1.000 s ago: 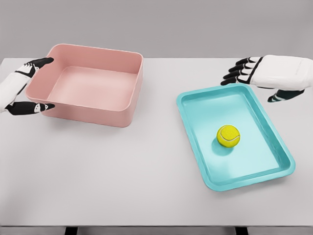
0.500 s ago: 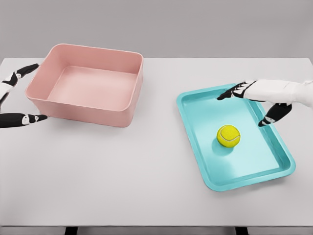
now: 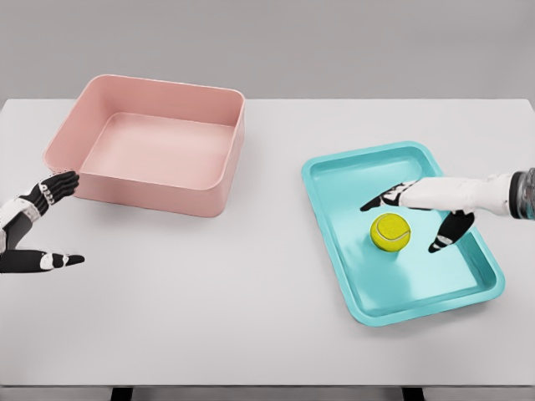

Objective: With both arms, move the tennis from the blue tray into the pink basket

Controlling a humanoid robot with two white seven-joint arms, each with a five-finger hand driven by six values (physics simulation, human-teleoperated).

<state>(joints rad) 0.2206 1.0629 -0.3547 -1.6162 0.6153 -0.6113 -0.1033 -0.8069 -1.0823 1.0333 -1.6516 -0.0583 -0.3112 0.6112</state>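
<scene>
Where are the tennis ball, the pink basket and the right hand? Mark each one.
tennis ball [image 3: 390, 231], head view, middle of the ball.
pink basket [image 3: 201, 198], head view, near outer wall.
right hand [image 3: 418, 205], head view, middle of the hand, above the ball.

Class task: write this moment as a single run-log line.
right hand: open, spread over tennis ball | ball: in blue tray, ungrasped | left hand: open, beside pink basket | basket: empty

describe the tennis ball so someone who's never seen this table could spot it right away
On the white table, look to the right side for the shallow blue tray. The tennis ball sits inside it, near the middle, with the right hand spread open over it, fingers to one side and thumb to the other. It is the only round, yellow-green thing there; the pink basket at the far left holds nothing.
</scene>
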